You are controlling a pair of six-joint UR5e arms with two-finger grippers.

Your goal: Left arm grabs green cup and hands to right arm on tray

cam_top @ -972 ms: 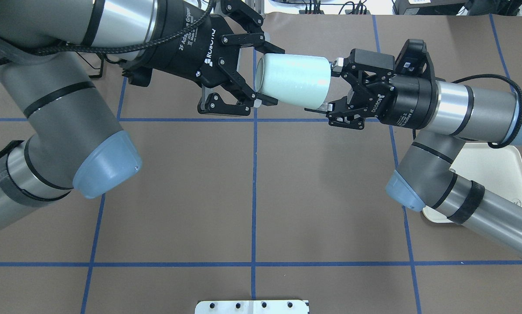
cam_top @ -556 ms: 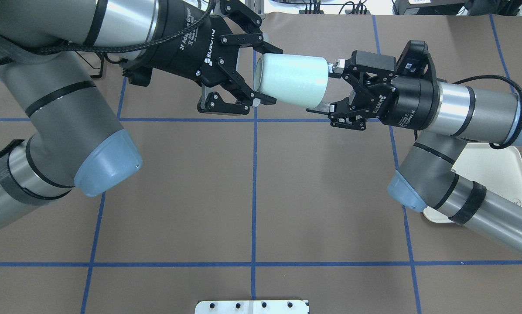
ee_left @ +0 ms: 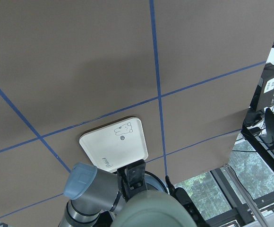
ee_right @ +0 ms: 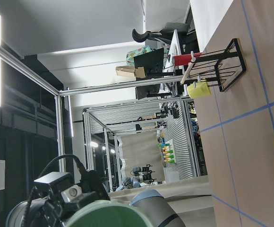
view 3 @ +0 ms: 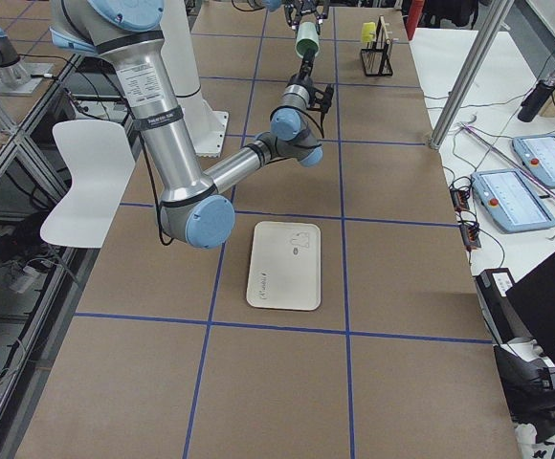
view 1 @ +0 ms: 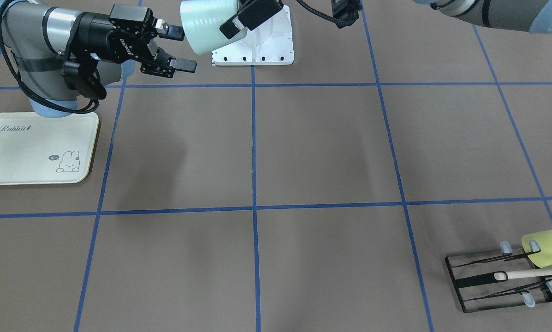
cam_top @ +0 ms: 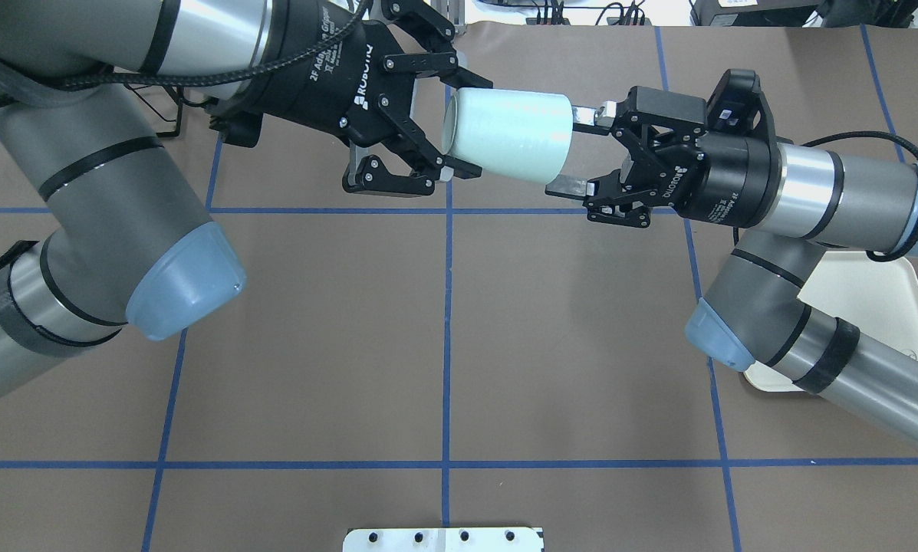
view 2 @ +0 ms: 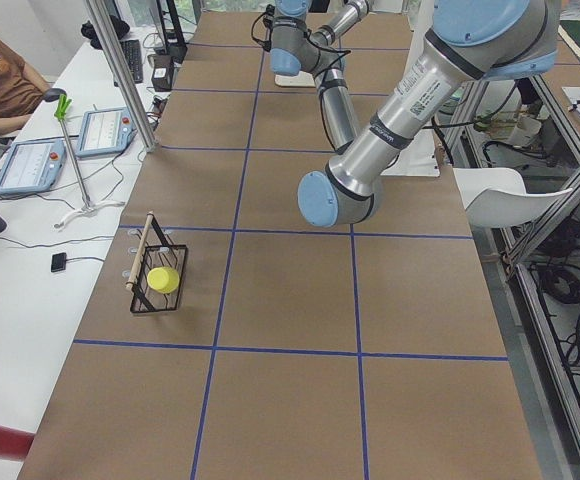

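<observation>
The pale mint green cup (cam_top: 505, 134) hangs on its side above the table's far middle. My left gripper (cam_top: 474, 126) is shut on its rim end. My right gripper (cam_top: 564, 152) is open, its fingertips just at the cup's base, one on each side and apart from it. In the front view the cup (view 1: 206, 20) is at the top, with the right gripper (view 1: 187, 48) at its left. The cream tray (view 1: 36, 147) lies flat on the table under my right arm, partly hidden in the overhead view (cam_top: 873, 307).
A black wire rack (view 1: 501, 286) with a yellow-green cup (view 1: 550, 246) and a wooden rod stands at the table's far corner on my left side. A white base plate (view 1: 257, 50) sits under the cup in the front view.
My left gripper and the cup have shifted slightly left. My right gripper has shifted slightly right, so its fingers reach less far along the cup's base. It stays open.
</observation>
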